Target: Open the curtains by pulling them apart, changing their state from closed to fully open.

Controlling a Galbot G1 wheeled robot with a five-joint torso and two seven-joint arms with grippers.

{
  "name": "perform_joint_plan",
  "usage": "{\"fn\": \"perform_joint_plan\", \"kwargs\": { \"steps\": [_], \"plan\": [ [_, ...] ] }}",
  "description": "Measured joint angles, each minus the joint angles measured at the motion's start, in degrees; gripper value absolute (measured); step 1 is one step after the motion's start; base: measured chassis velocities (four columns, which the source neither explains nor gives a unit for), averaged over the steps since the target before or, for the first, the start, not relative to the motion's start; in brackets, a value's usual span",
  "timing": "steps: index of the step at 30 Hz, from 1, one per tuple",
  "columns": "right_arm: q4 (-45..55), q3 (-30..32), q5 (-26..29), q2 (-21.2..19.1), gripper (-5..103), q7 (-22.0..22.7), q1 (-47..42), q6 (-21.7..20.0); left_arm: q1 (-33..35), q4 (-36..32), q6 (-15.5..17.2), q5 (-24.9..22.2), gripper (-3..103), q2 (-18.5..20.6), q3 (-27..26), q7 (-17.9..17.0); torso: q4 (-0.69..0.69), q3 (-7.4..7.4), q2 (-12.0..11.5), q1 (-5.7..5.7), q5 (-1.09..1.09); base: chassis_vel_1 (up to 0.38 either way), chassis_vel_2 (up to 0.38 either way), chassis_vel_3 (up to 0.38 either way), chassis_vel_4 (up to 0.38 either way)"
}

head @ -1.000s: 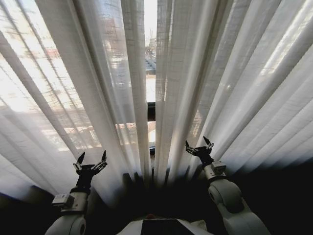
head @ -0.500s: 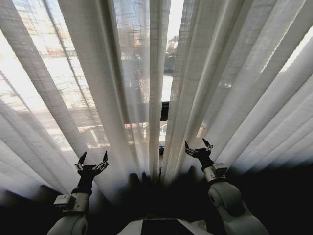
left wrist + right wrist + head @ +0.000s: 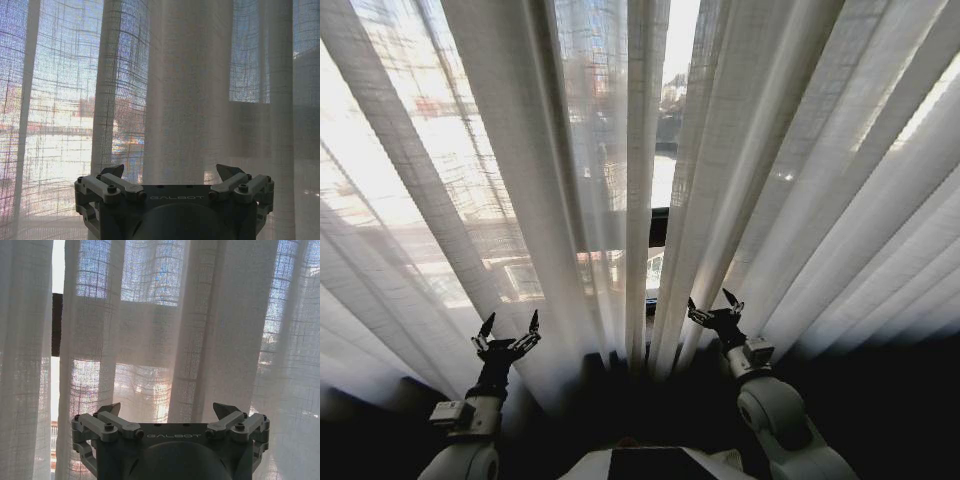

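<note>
The right gripper (image 3: 715,306) is held with its fingers spread wide, nothing between them, low against the folds just right of the narrow gap (image 3: 658,210) where the two curtains meet. Compared with a moment earlier, it has been shifted slightly toward that gap and a little lower, while the view of the window has barely altered in that time. In the right wrist view the same gripper (image 3: 170,412) is seen facing pleated sheer cloth, with the gap's bright slit off to one side.

The left gripper (image 3: 508,331) is likewise spread and empty, well to the left of the gap, in front of the left curtain (image 3: 500,180), and has not been moved. Its wrist view shows the gripper (image 3: 170,172) pointed at a broad pleat.

The right curtain (image 3: 800,170) hangs from the gap outward to the right; both panels remain almost closed, only a thin strip of window being exposed between them.

The small inward shift is judged to be an approach to the right panel's inner edge; no fabric has yet been gripped, so the opening has not begun.
</note>
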Motion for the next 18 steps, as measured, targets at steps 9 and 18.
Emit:
{"fn": "perform_joint_plan", "kwargs": {
  "steps": [9,18],
  "plan": [
    [0.9,-0.1,-1.7,0.0,100,-0.1,-0.7,0.0,0.1,-0.2,-0.1,0.0,100,-0.1,0.2,0.0,0.00,-0.01,0.0,-0.01,-0.02,0.000,0.000,0.000,0.000],
    [1.3,-0.4,-3.1,0.3,100,-0.2,-1.2,-0.1,0.6,-0.2,-1.0,-0.1,100,0.1,-0.1,0.0,0.00,0.00,0.0,0.00,-0.02,0.000,0.000,0.000,0.000]
  ]
}}
